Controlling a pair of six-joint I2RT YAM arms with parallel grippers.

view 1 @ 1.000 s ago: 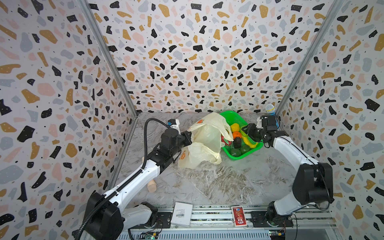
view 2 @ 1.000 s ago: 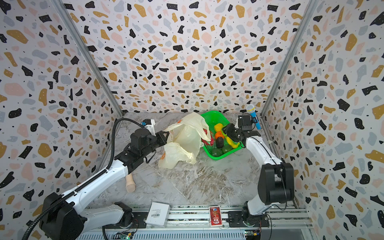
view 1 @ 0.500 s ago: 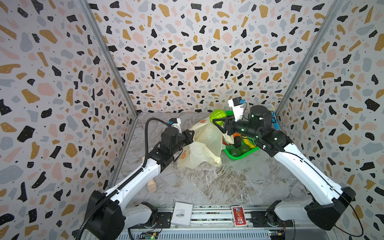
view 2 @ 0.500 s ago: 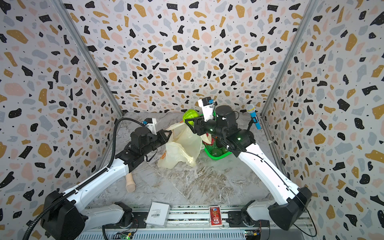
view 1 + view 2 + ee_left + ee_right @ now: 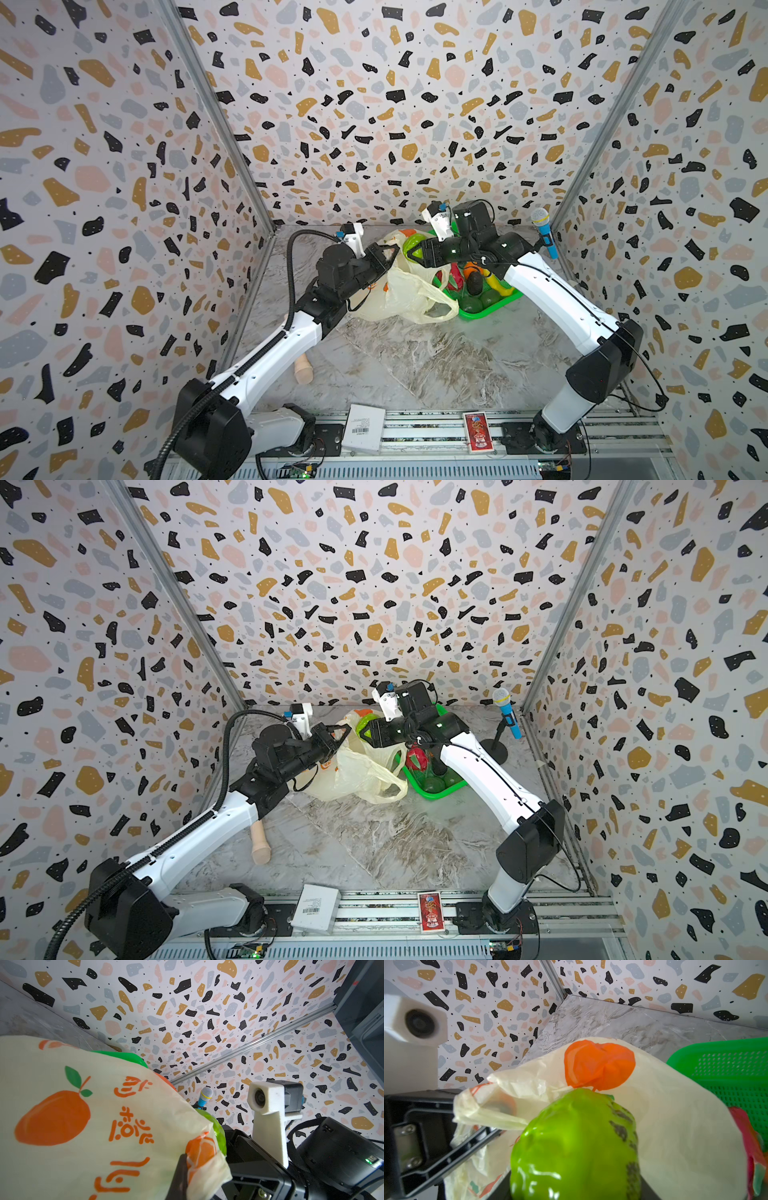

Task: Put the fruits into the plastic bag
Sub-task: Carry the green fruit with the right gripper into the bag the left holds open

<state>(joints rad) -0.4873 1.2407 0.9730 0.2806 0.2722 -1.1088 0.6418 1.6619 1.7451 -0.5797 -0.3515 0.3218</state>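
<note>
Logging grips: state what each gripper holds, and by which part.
Left gripper pinches the plastic bag at its raised rim. Right gripper grips the light green fruit across its body.

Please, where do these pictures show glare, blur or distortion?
Right wrist view: white glare streaks on the glossy green fruit, which fills the foreground; the other arm's camera at the edge is soft. Left wrist view: the print on the bag is sharp and evenly lit. Both top views: even light, sharp; the wall posts lean outward.
</note>
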